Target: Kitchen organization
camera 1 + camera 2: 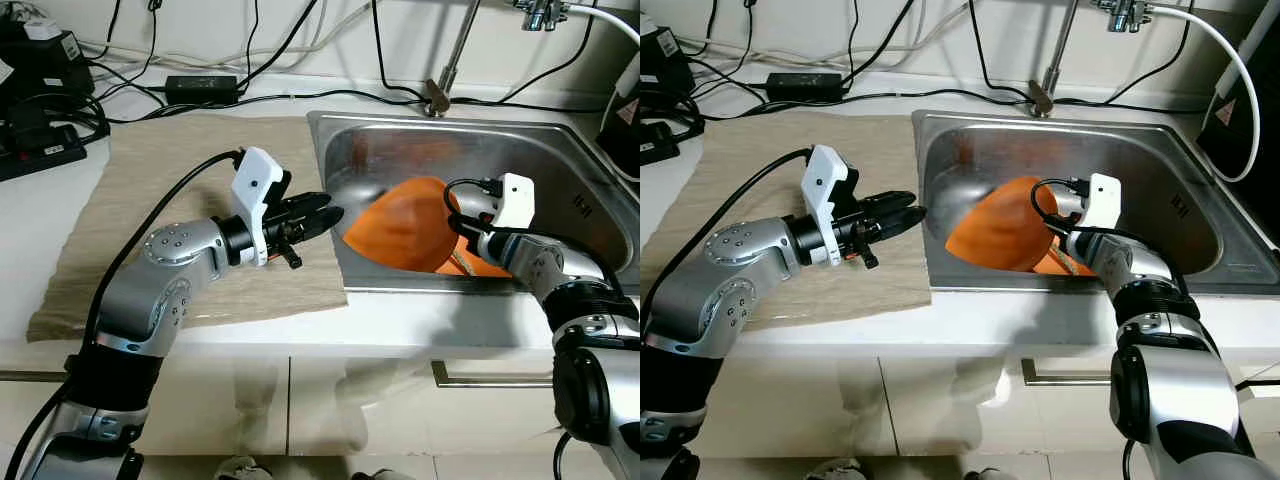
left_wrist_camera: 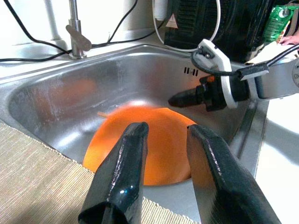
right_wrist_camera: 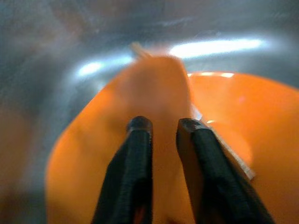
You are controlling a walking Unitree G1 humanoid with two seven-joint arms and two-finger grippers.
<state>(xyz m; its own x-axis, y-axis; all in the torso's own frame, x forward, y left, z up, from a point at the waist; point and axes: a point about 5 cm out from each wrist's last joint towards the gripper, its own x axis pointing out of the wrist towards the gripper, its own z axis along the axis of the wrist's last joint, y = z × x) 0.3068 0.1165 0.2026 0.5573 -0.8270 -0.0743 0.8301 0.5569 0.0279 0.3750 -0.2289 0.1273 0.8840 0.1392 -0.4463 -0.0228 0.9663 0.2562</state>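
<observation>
A round orange plastic bowl (image 1: 405,225) sits tipped inside the stainless steel sink (image 1: 560,160). The right tool (image 3: 161,126), fingers slightly parted, appears to pinch its rim, though blur hides contact. The left tool (image 1: 322,213), narrowly open and empty, hovers over the beige woven mat (image 1: 160,165) beside the sink's edge.

I see a smooth, glossy orange plastic bowl (image 1: 405,225) standing tilted on its edge inside the stainless steel sink basin (image 1: 560,165), its rounded underside turned toward the basin's left wall, resting near the front wall; its outline looks slightly blurred
</observation>
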